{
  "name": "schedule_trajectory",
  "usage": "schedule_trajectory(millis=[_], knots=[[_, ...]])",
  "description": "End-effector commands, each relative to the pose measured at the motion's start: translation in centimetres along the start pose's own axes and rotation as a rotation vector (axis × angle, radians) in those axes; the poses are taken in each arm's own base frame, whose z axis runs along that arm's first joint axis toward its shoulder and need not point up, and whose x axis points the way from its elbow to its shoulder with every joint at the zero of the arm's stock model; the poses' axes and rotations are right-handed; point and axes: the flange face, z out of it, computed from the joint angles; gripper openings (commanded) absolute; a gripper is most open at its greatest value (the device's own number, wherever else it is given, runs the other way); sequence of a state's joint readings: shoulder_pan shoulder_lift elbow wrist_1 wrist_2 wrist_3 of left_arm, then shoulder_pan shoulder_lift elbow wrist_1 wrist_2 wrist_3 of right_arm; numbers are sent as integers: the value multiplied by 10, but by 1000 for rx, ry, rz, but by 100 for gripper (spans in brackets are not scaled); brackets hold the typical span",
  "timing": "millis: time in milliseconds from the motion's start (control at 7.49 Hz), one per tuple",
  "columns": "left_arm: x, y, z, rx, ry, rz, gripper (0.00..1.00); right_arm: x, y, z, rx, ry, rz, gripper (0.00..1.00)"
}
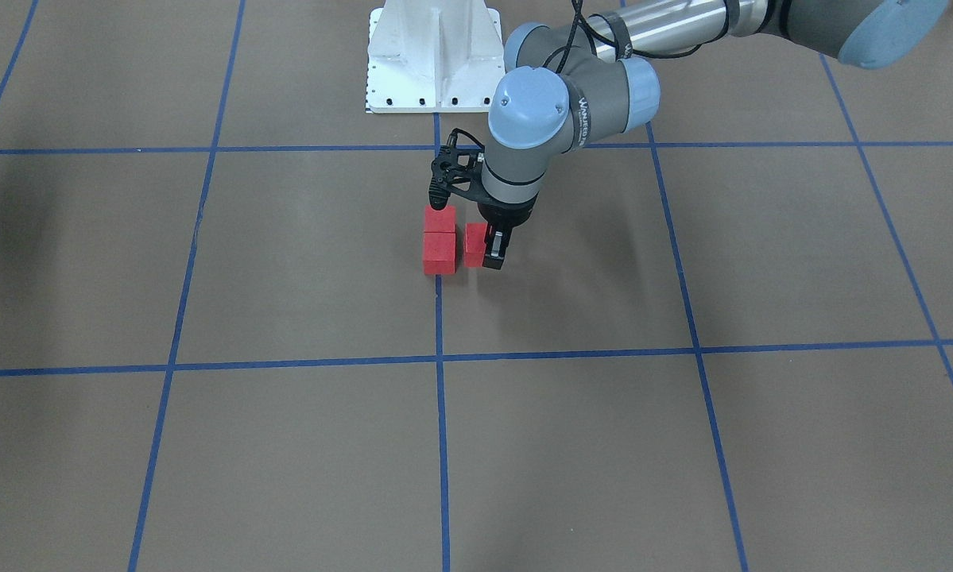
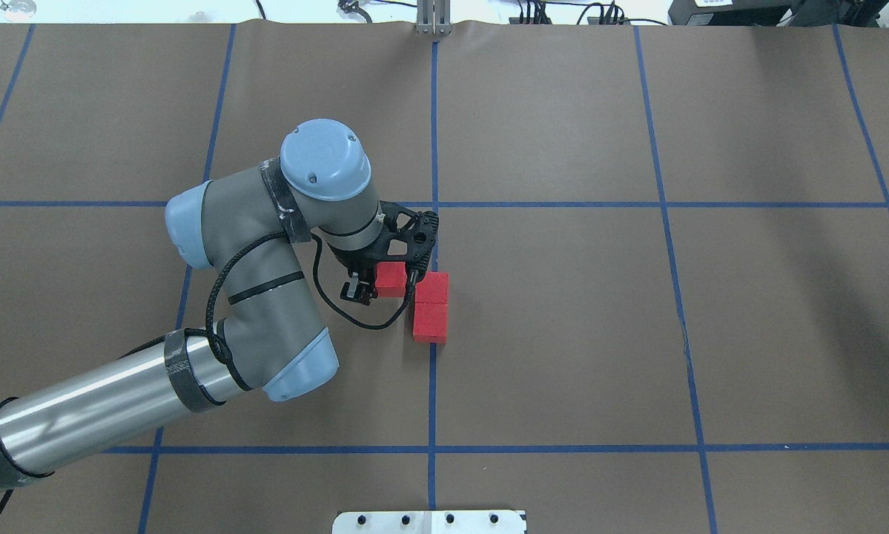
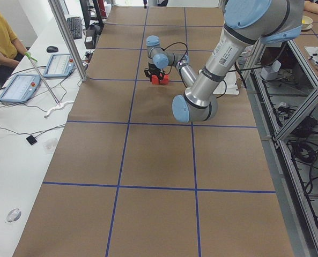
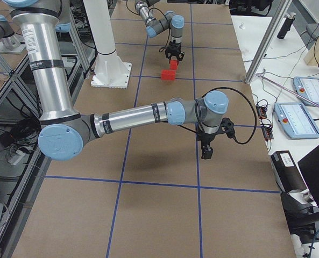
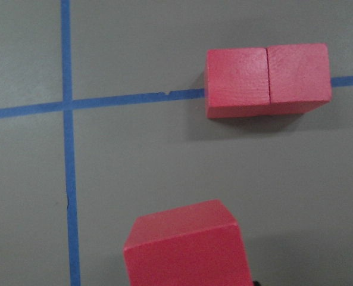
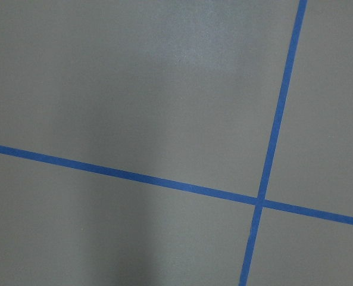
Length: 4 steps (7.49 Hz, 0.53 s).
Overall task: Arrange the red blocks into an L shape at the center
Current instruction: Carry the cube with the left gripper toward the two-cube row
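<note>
Okay, taking the right-side view first: the right arm (image 4: 127,117) is nearest, stretched low over the desk (image 4: 159,215). The right fingers (image 4: 206,153) hang above bare board, well apart from the red blocks (image 4: 168,75); can't tell if they're apart or together. The right wrist view shows only brown board and two crossing tape lines.

Farther on, at the center (image 2: 488,319), two of the blocks touch face to face and lie along a blue tape line (image 2: 432,386). The third block (image 2: 391,279) is just beside the one farther from the robot, on the robot's left of it. There's a small gap between them, so it's not flush. It seems slightly raised off the board, though that's hard to be sure of.

The left fingers (image 2: 357,291) are clamped on that third block. One finger shows on its outer side; the other isn't clearly seen under the left arm (image 2: 266,311). In the left wrist view the third block is big at the bottom edge, with the two ahead on the tape. Left of them in that view is a tape crossing (image 2: 434,205).
</note>
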<state>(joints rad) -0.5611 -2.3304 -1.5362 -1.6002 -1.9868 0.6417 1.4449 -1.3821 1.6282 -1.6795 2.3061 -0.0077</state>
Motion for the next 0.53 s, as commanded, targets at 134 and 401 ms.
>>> schedule_trajectory(millis=[134,401], knots=[[5,-7,13,-8,21,0,3,0,0,0,1,-1,1,99],[12,-13,18,-8,33,6,7,1,1,0,0,-1,3,99]])
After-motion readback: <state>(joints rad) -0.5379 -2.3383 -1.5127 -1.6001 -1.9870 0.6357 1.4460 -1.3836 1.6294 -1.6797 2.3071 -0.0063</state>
